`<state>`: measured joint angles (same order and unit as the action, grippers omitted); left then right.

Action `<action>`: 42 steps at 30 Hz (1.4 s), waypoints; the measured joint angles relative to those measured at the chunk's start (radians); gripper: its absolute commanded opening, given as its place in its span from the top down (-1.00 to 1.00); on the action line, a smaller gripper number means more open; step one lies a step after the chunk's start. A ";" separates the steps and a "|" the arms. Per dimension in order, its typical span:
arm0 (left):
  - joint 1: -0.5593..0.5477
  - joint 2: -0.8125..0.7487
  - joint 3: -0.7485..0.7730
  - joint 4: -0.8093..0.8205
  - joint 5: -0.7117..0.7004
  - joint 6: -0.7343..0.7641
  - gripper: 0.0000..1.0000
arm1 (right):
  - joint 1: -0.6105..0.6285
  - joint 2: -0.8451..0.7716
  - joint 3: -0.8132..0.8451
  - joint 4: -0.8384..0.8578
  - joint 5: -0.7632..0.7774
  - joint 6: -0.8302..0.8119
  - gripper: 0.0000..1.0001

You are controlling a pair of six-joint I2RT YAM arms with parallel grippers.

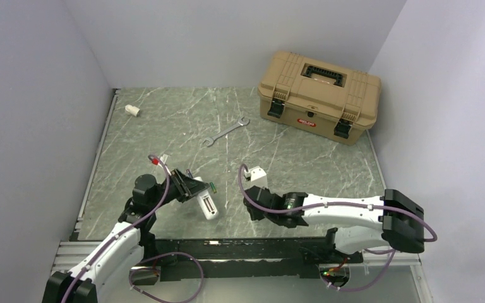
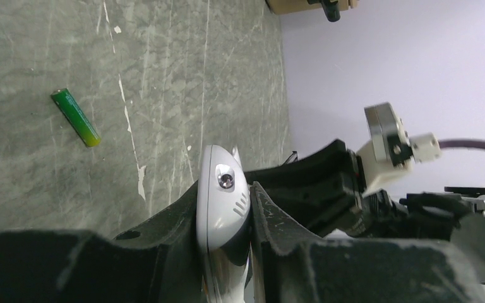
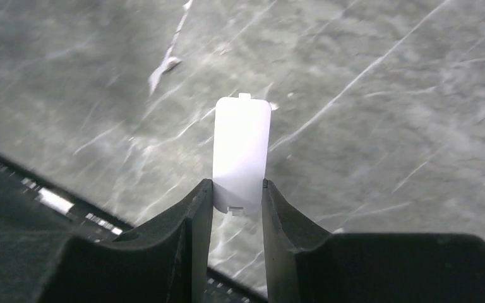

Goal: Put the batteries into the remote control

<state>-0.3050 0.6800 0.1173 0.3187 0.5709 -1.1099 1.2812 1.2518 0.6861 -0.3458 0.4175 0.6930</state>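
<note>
Closing in the table (image 1: 303, 164) with walls on the left, far and right sides, and with a dark rail (image 1: 227, 240) along the near edge. Leaving open surface across the middle and right, between the wrench (image 1: 225, 131) and the right arm. Keeping the tan toolbox (image 1: 319, 95) in the far right corner and the white tube stub (image 1: 132, 110) in the far left corner, both well apart from the arms.

Carrying a red label on the toolbox front; failing to resolve its lettering.

Pinching the remote control (image 1: 207, 206) with the left gripper (image 2: 224, 192), near and left of the table's middle, fingers pressing on two opposite sides. Showing a slim white bar with rounded ends, the rectangular recess facing up in the top view, a small round lens and short ribs at the free end in the left wrist view. Not revealing whether the free end is touching the table.

Leaving the green battery (image 2: 76, 117) flat on the table just far of the remote control, shading to yellow at one end, apart from the gripper.

Pinching the white tab (image 3: 241, 151) by its near end with the right gripper (image 3: 239, 189), above the table, right of the remote control.
</note>
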 measured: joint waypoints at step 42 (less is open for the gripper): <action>0.366 -0.219 0.150 -0.515 0.079 0.278 1.00 | -0.248 0.520 0.405 0.164 -0.303 -0.266 -0.12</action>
<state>0.0608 0.4606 0.2676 -0.1963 0.6502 -0.8322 1.0328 1.7721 1.0908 -0.1818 0.1150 0.4267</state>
